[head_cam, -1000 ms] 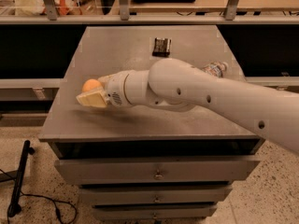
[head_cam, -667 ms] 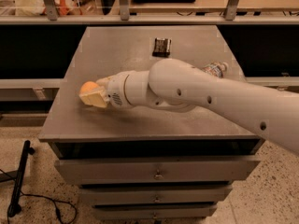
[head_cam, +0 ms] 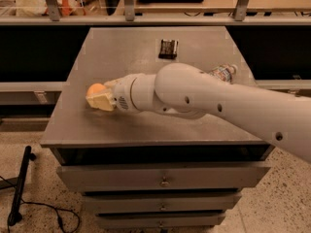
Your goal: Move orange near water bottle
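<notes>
Grey metal counter (head_cam: 121,57) carries everything. Near its left edge the tool (head_cam: 97,95) has its cream fingers (head_cam: 100,103) closed around the orange (head_cam: 95,88). The water bottle (head_cam: 223,72) lies by the right edge, partly hidden behind the arm, and a black packet (head_cam: 168,48) rests near the far edge. Carry the orange rightward with a firm grip, then set it down just short of the water bottle without nudging it.

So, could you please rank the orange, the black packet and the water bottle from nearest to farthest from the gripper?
The gripper is over the left side of the table.
1. orange: right at the gripper, left side.
2. black packet: back centre.
3. water bottle: far right, partly behind the arm.
</notes>
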Controlling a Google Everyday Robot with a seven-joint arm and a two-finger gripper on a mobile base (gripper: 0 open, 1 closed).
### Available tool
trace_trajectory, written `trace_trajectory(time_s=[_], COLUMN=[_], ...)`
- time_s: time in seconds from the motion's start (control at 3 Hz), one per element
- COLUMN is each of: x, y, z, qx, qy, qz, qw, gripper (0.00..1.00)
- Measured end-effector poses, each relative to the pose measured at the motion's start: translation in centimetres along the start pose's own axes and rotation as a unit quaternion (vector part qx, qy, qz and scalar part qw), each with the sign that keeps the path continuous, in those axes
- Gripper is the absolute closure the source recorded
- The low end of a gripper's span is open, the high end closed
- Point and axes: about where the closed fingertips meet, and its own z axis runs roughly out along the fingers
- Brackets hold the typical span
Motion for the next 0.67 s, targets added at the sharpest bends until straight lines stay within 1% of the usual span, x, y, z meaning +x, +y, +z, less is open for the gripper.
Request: trace_trajectory(time_s=[0.33,0.67], x=[-0.5,-1.1], y=[-2.2,-5.4], z=[-0.7,-1.4], qx=[0.057,0.118], qy=[-0.01,-0.024], qz=[-0.001,-0.001], qw=[0.9983,0.9927], gripper=[1.0,1.0])
